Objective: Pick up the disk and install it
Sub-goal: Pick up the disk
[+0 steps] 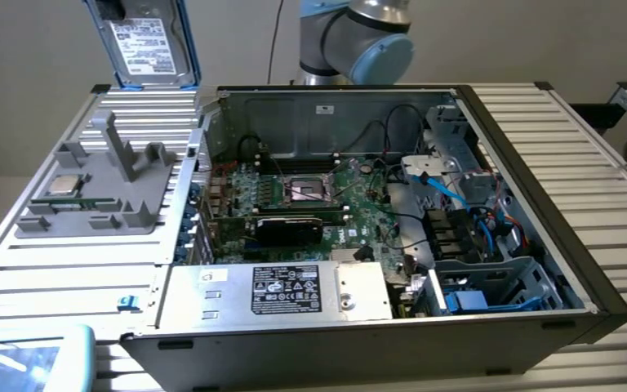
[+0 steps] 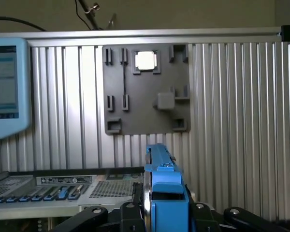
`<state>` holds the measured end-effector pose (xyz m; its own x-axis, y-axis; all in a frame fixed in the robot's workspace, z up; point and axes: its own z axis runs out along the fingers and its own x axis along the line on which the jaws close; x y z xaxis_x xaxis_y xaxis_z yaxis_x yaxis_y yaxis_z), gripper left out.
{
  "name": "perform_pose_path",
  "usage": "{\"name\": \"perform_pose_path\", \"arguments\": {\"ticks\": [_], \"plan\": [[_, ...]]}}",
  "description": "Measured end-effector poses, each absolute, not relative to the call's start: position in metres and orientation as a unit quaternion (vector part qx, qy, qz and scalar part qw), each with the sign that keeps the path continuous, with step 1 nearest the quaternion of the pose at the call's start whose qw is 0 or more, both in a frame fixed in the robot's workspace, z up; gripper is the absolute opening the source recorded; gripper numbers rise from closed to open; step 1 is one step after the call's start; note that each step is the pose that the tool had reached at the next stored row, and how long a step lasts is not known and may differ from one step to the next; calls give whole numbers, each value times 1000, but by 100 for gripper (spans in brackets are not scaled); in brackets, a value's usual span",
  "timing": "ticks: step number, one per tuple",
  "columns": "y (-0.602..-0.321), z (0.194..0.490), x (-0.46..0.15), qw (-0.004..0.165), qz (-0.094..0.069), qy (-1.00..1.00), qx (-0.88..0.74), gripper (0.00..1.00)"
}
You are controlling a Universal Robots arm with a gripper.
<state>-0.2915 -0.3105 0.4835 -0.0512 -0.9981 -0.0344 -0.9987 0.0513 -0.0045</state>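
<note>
The disk [image 1: 147, 42], a grey-metal drive with a white label and a blue carrier frame, hangs upright high above the table's far left corner in the exterior view. My gripper [image 1: 110, 8] is shut on its upper end at the picture's edge. In the wrist view the disk [image 2: 162, 186] is seen edge-on, its blue frame clamped between the black fingers [image 2: 128, 212] of the gripper [image 2: 162, 215]. Below it lies the ribbed aluminium table [image 2: 232, 121].
An open computer case [image 1: 531, 204] lies on the table with its motherboard [image 1: 313, 196], a silver power supply box [image 1: 281, 290] and a drive cage [image 1: 499, 286]. A grey fixture plate [image 1: 95, 192] [image 2: 145, 106] carries a small silver chip [image 1: 65, 184] [image 2: 146, 60]. A blue-cased screen [image 1: 25, 359] [image 2: 5, 92] sits nearby.
</note>
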Motion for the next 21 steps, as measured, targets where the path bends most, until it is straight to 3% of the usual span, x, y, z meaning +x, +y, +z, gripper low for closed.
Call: {"name": "perform_pose_path", "arguments": {"ticks": [21], "plan": [[-347,493,-219,19,16,725,-689,37]]}}
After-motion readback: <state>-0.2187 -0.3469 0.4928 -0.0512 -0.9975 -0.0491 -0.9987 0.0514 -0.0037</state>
